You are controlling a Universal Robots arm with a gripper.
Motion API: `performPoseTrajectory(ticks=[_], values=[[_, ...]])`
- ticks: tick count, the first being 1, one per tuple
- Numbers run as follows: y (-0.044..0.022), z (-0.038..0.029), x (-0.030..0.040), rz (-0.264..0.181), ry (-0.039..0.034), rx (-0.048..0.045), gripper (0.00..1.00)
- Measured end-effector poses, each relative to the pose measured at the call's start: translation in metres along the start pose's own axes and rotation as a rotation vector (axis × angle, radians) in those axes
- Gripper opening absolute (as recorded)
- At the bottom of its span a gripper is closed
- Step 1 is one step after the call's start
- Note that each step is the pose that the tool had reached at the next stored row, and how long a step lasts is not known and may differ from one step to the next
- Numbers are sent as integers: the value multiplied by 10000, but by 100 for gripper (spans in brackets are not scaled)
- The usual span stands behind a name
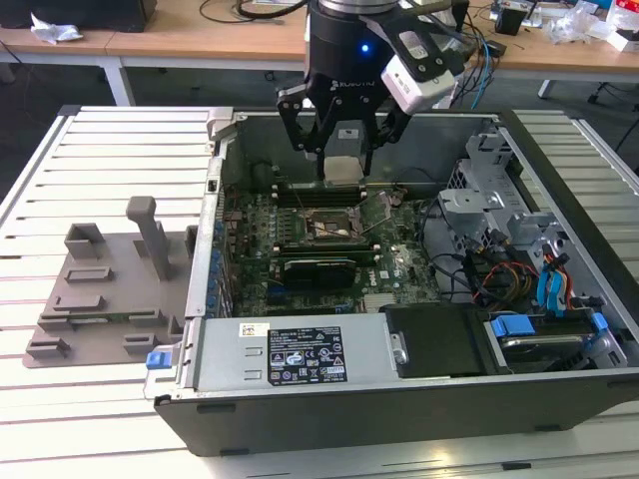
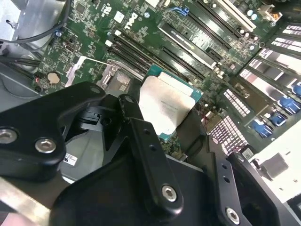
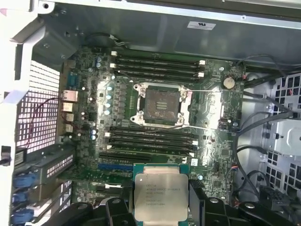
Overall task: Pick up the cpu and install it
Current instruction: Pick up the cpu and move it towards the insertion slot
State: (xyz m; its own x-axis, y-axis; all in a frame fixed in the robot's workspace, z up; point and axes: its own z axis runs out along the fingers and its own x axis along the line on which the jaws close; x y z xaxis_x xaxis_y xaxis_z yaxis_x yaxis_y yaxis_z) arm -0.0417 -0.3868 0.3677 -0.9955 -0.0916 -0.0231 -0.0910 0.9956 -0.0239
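My gripper (image 1: pixel 341 172) is shut on the cpu (image 1: pixel 342 164), a thin square chip with a silvery-grey top plate, and holds it above the motherboard inside the open computer case (image 1: pixel 559 200). Both wrist views show the cpu (image 3: pixel 161 193) (image 2: pixel 167 106) between the black fingers (image 3: pixel 196 200). The dark square socket (image 3: pixel 162 104) (image 1: pixel 330 228) lies open on the green board, its wire lever raised. The chip hangs a little toward the case's back wall from the socket, apart from it.
Memory slots (image 3: pixel 155 66) flank the socket. On the exterior view's left a grey fixture plate (image 1: pixel 100 299) with upright posts rests on the slatted table. On its right the case holds a drive cage (image 1: pixel 499 200) and cables (image 1: pixel 499 274). The power supply (image 1: pixel 300 354) lies along the near side.
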Motion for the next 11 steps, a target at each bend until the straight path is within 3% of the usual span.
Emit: performPoseTrajectory(ticks=[7,11], values=[[36,112,-162,0,-1,-1,55],[53,208,-193,1,1,1,55]])
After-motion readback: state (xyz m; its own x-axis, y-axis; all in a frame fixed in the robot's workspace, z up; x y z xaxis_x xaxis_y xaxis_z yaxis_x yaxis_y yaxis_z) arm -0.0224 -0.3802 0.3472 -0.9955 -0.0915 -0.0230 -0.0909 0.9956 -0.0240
